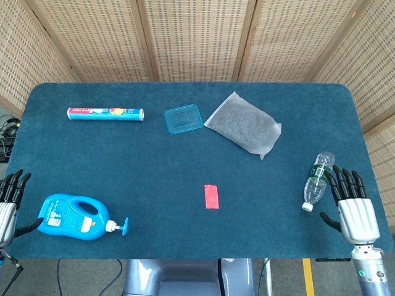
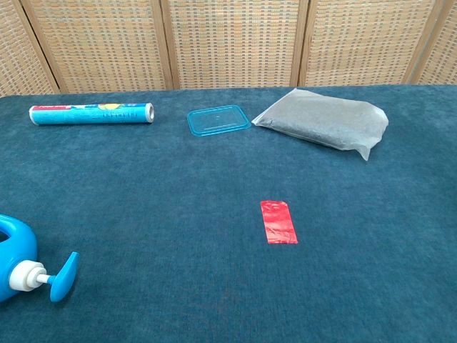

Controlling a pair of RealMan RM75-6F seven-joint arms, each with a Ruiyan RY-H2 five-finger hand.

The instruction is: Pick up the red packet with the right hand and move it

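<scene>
A small flat red packet (image 1: 212,197) (image 2: 278,221) lies on the blue cloth near the table's front middle. My right hand (image 1: 353,206) rests at the front right edge, fingers spread, holding nothing, far to the right of the packet. At the front left edge my left hand (image 1: 9,200) also has its fingers apart and is empty. Neither hand shows in the chest view.
A clear plastic bottle (image 1: 318,179) lies just left of my right hand. A blue pump bottle (image 1: 71,217) (image 2: 25,271) lies at the front left. At the back are a wrap roll (image 1: 105,114), a blue lid (image 1: 183,118) and a grey bag (image 1: 243,124).
</scene>
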